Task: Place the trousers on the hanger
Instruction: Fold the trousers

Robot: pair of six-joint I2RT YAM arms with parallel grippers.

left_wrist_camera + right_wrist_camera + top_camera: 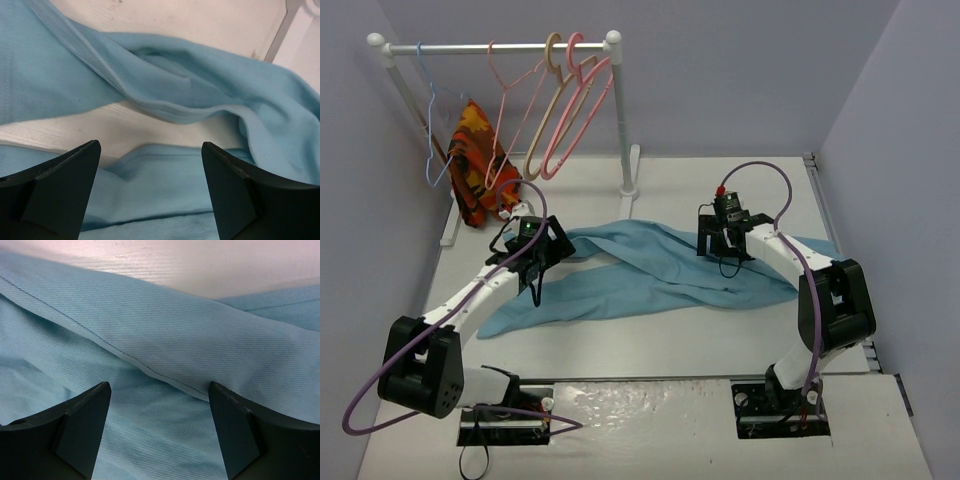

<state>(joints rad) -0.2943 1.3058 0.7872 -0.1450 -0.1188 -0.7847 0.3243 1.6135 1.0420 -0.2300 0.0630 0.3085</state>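
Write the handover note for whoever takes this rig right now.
Left gripper: open, holding nothing, low over the trousers.
Right gripper: open, holding nothing, close above a seam of the trousers.
Trousers: lying crumpled across the table.
Hanger: on the rail at the back left, untouched.
Done: nothing yet.
Left: grip the trousers, fetch the hanger, drape the trousers over it.

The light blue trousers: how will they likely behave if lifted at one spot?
Probably floppy: the trousers lie in soft folds, so the rest would likely sag and trail. The thin woven cloth looks light. Pushed, they would probably bunch up rather than slide whole.
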